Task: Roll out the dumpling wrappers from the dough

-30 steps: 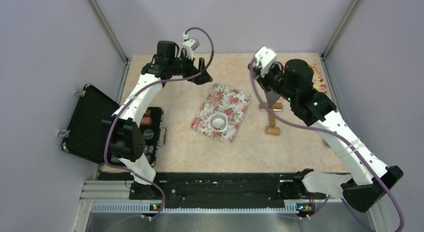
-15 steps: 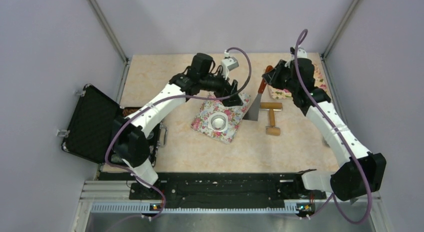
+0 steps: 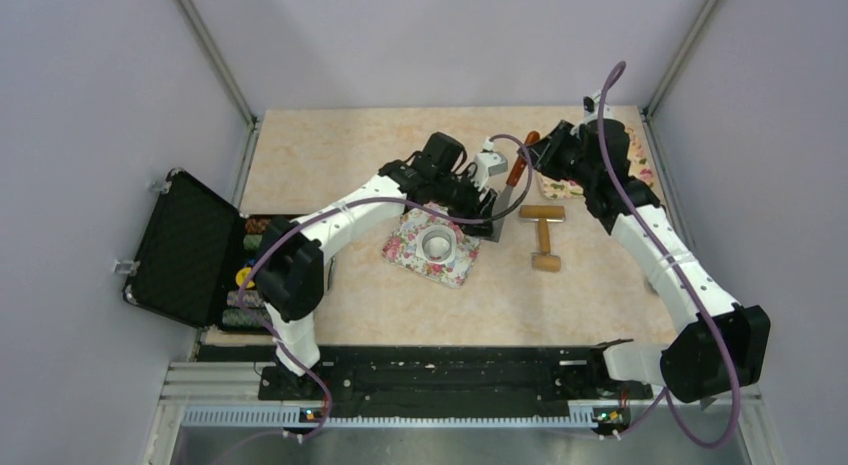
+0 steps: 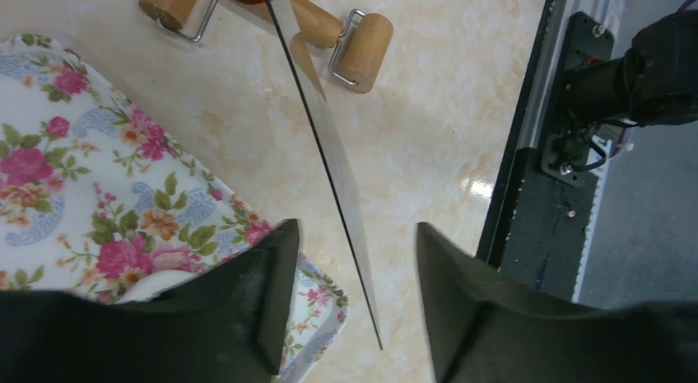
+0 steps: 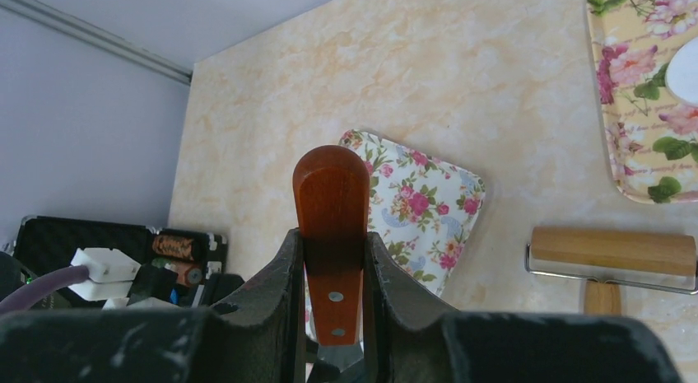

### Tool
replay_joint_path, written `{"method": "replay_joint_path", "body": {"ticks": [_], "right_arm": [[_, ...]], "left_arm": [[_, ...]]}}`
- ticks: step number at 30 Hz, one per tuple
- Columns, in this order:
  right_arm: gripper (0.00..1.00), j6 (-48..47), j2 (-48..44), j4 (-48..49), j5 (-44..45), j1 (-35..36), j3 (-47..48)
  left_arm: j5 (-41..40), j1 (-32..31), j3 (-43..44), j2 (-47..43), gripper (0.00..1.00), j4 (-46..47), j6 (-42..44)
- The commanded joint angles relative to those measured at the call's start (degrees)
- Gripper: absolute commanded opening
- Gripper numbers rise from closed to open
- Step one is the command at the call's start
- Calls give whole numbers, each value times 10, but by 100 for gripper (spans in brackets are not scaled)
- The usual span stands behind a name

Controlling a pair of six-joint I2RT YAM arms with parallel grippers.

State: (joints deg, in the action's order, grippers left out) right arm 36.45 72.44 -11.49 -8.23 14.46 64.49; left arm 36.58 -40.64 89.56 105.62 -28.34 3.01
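From where I stand, the black case (image 3: 185,247) lies open at the table's (image 3: 330,155) left edge, with stacked round chips (image 3: 243,277) inside. There are two flowered mats. The middle mat (image 3: 405,247) holds a small metal ring (image 3: 437,245). The far-right corner mat (image 5: 634,95) holds white dough (image 5: 685,70), mostly cut off. One wooden roller (image 3: 541,213) lies between them. The right gripper (image 5: 332,243) clamps the scraper (image 5: 331,185) by its handle. The left gripper (image 4: 354,235) has its jaws apart, astride the blade.
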Motion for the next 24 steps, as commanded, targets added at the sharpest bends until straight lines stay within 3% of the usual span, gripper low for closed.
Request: {"method": "replay_joint_path", "body": {"ticks": [1,2,3,4,6,7,10,14,17,20,24], "right_arm": [[0,24,-22,49,-20,-9,-5],[0,26,-22,52,-23,-11,-7],[0,26,-23,54,-25,-12,-8],[0,22,-24,58,-29,-13,-8],[0,-12,-26,71,-51,-15,-8],[9,-33,-27,72,-65,-19,-6],[54,-99,-29,78,-137,-45,-11],[90,-107,-26,130,-294,-113,-44],[97,-126,-12,166,-430,-141,-56],[97,-168,-13,195,-538,-142,-75],[96,-160,-50,312,-592,-142,-137]], "left_arm": [[14,-5,29,0,47,2,10],[14,-6,29,2,30,1,10],[14,-7,31,4,7,-1,11],[14,-7,33,5,0,-4,11],[17,-6,34,1,0,-9,17],[20,-5,32,-4,0,-10,20],[47,5,23,-25,0,-11,31],[131,26,12,-47,0,-12,44],[184,32,2,-53,0,-11,48],[212,32,-4,-52,0,-9,48],[224,32,-4,-42,0,-4,38]]}}
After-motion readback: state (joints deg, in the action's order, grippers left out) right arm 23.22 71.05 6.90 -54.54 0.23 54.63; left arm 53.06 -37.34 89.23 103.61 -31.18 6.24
